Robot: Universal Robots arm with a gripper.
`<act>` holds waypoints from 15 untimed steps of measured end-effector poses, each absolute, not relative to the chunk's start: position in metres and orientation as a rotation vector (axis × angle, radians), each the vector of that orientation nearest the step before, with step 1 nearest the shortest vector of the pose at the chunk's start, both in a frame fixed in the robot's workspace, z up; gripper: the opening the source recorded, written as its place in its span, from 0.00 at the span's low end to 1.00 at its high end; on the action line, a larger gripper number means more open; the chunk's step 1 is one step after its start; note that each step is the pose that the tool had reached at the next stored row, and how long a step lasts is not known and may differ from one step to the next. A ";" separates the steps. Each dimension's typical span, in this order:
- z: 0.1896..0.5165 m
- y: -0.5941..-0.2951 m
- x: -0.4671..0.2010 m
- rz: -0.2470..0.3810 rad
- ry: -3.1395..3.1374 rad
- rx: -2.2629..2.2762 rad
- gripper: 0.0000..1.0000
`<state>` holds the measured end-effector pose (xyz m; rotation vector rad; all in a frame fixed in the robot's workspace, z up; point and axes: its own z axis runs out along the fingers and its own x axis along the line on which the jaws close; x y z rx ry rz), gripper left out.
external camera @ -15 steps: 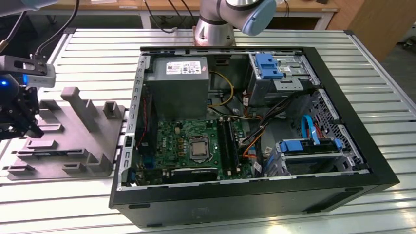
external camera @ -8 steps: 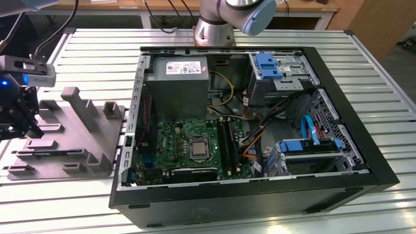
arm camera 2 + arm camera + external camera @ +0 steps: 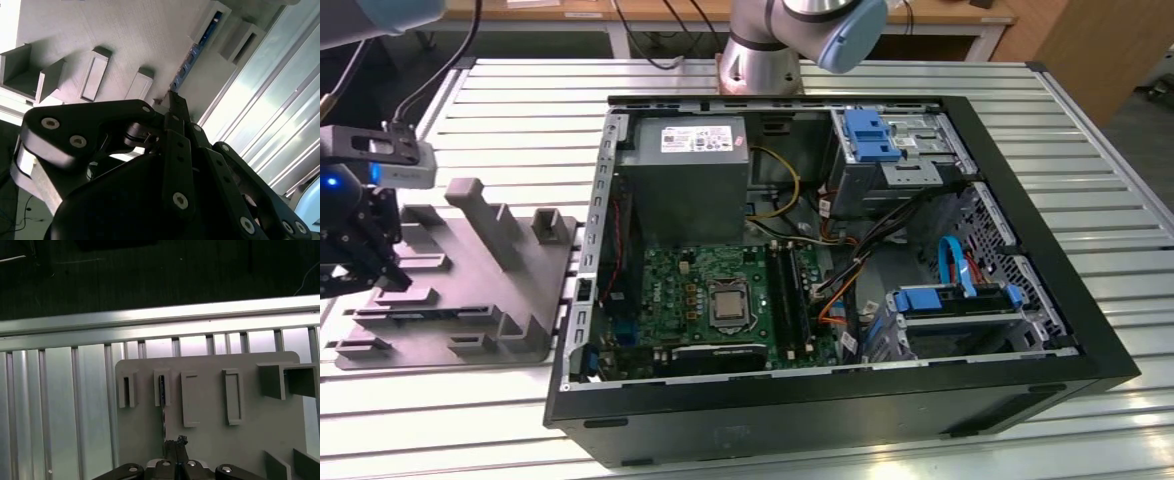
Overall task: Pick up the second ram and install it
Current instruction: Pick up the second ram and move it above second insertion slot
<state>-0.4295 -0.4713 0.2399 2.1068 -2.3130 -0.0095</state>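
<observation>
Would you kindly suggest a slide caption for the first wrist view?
Claw close to one end of the second ram, standing on edge in a grey holder on the slatted table.

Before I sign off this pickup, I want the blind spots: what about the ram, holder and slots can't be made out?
- Ram: edge-on in the first wrist view, chips unseen; its near end sits behind the gripper.
- Holder: the gripper covers part of it in the first wrist view.
- Slots: too small in the exterior view to tell if any are filled.
</observation>
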 end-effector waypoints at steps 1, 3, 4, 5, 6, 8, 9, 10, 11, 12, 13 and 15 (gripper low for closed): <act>0.238 -0.472 -0.430 -0.009 -2.311 2.108 0.10; 0.235 -0.472 -0.430 -0.009 -2.307 2.111 0.10; 0.234 -0.473 -0.430 -0.008 -2.305 2.113 0.10; 0.234 -0.474 -0.430 -0.008 -2.303 2.114 0.10; 0.233 -0.474 -0.430 -0.007 -2.302 2.116 0.10; 0.231 -0.476 -0.430 -0.006 -2.297 2.120 0.10; 0.230 -0.476 -0.429 -0.006 -2.294 2.124 0.10; 0.229 -0.476 -0.429 -0.006 -2.288 2.130 0.10; 0.228 -0.476 -0.429 -0.006 -2.279 2.139 0.10; 0.227 -0.476 -0.429 -0.006 -2.269 2.150 0.10; 0.226 -0.476 -0.429 -0.006 -2.258 2.161 0.10; 0.224 -0.476 -0.429 -0.006 -2.236 2.183 0.10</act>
